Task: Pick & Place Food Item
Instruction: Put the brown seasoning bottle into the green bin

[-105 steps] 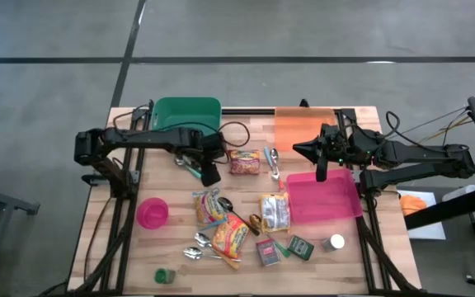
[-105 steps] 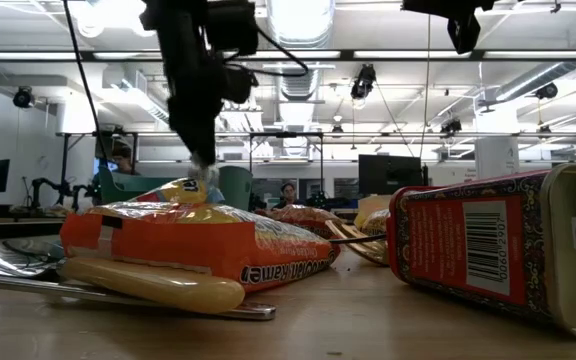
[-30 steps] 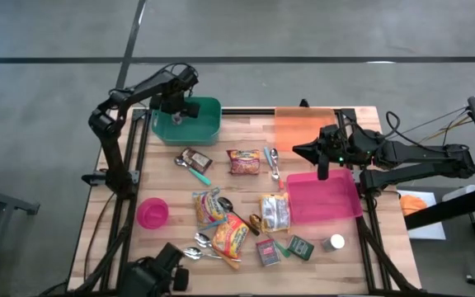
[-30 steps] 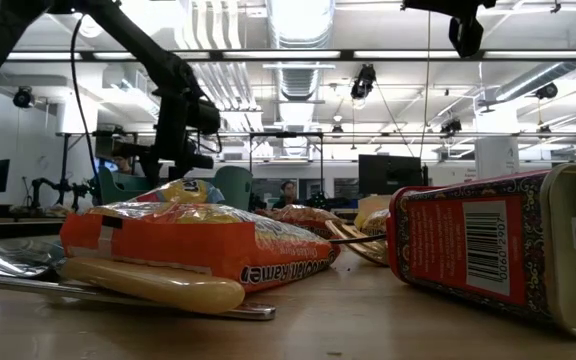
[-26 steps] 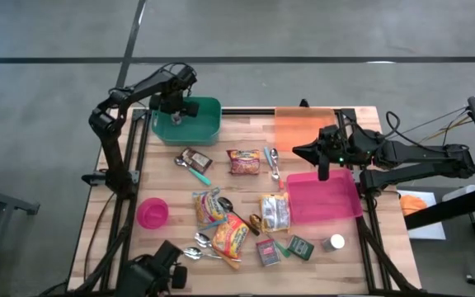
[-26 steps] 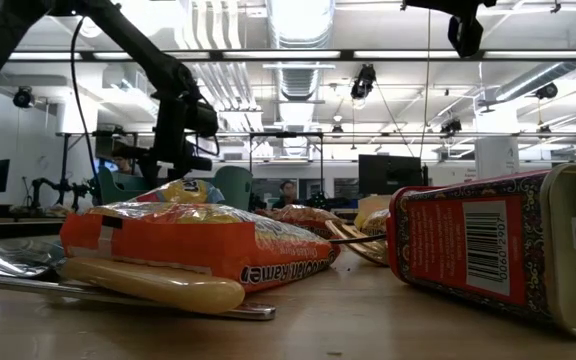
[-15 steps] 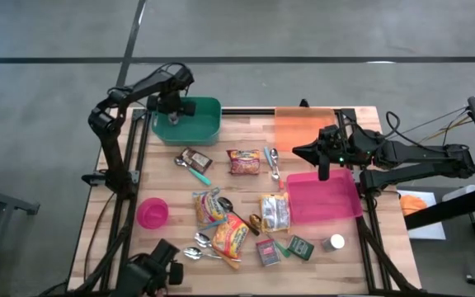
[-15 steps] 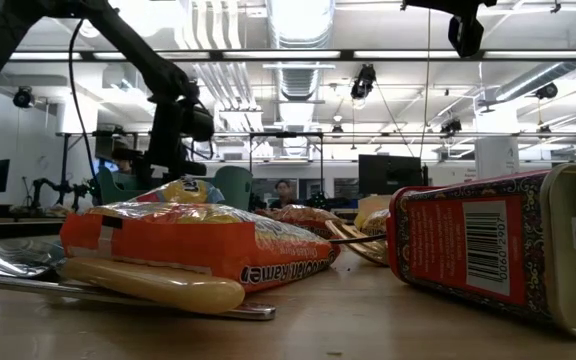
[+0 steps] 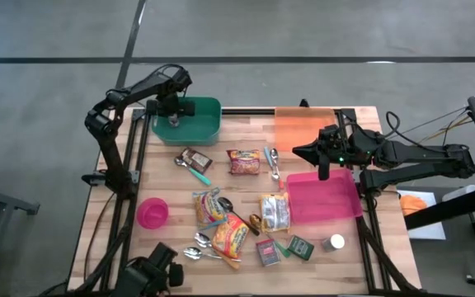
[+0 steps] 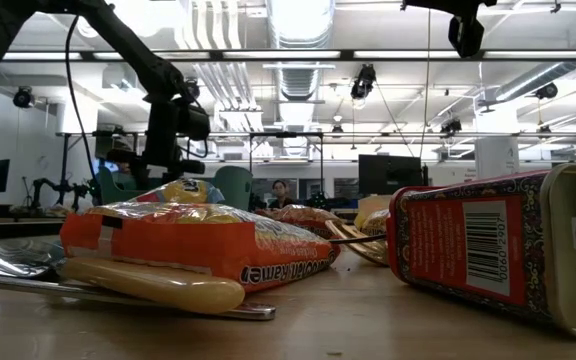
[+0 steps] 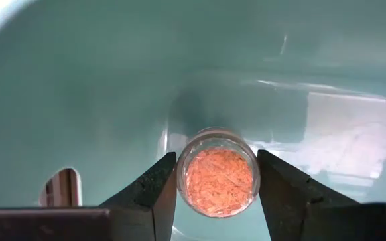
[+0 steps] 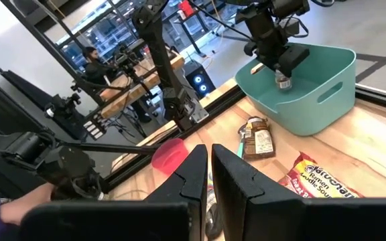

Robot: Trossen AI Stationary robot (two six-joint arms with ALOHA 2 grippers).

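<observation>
The jar's (image 11: pixel 219 181) rim and orange contents show between jaws.

jar (image 11: pixel 219 181) in tub (image 9: pixel 203 124) | tub at table's (image 9: pixel 336 264) far-left corner

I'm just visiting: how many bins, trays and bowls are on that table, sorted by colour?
Teal: 1, the teal bin
Orange: 1, the orange tray
Pink: 2, the pink tray and the pink bowl
Total: 4
</observation>
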